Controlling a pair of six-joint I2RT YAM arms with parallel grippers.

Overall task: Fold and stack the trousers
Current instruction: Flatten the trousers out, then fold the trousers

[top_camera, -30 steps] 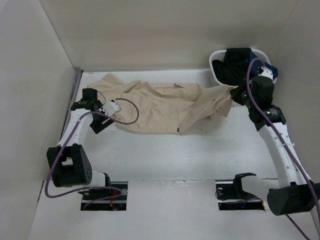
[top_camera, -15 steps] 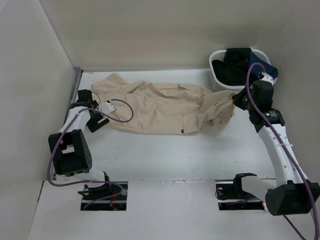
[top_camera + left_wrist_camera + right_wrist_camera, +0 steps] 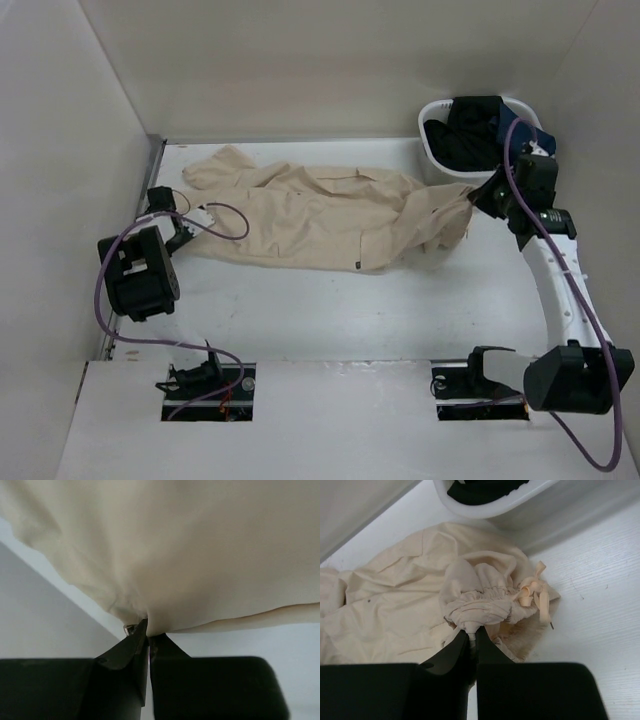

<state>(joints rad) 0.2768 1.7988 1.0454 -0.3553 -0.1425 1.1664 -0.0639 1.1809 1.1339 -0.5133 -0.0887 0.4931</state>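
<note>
The beige trousers point(image 3: 320, 215) lie stretched out, wrinkled, across the back half of the table. My left gripper point(image 3: 186, 222) is at their left end and is shut on a pinch of the cloth edge; the left wrist view shows my left gripper point(image 3: 148, 634) with the trousers point(image 3: 175, 555) bunching out of its closed tips. My right gripper point(image 3: 476, 202) is at their right end, shut on the gathered waist. In the right wrist view, my right gripper point(image 3: 472, 632) pinches the waistband of the trousers point(image 3: 395, 610), and the drawstring point(image 3: 532, 587) hangs loose beside it.
A white basket point(image 3: 432, 150) stands at the back right, just behind my right gripper, holding a black garment point(image 3: 470, 130) and a navy one point(image 3: 530, 135); the basket point(image 3: 495, 507) also shows in the right wrist view. Walls close the left, back and right sides.
My left gripper moved left toward the wall and closed on the trousers' left end. My right gripper drew slightly right with the waist. The trousers now lie longer and flatter.
</note>
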